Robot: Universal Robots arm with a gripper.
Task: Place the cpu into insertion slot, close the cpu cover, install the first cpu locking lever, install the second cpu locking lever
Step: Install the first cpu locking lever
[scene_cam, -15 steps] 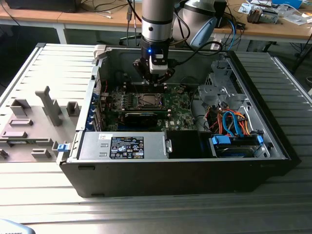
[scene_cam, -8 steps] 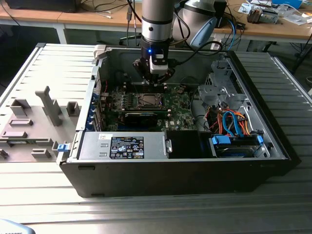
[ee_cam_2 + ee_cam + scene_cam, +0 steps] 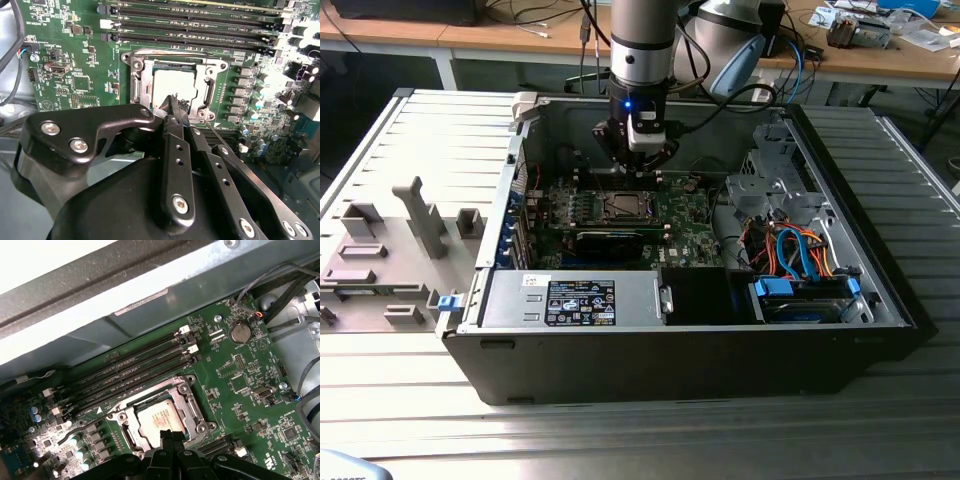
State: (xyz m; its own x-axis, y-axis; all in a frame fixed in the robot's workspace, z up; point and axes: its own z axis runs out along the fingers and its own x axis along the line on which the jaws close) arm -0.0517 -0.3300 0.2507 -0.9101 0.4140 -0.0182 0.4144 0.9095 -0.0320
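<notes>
cpu (image 3: 172, 84) seated in insertion slot (image 3: 136, 85) | tool (image 3: 172, 103) tips together at cpu edge

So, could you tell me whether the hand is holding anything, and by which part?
Nothing appears held: the hand is shut, its tips by the edge of the cpu cover.

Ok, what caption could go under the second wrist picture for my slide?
Robot hand right by the cpu, seated in its slot on the green board.
</notes>
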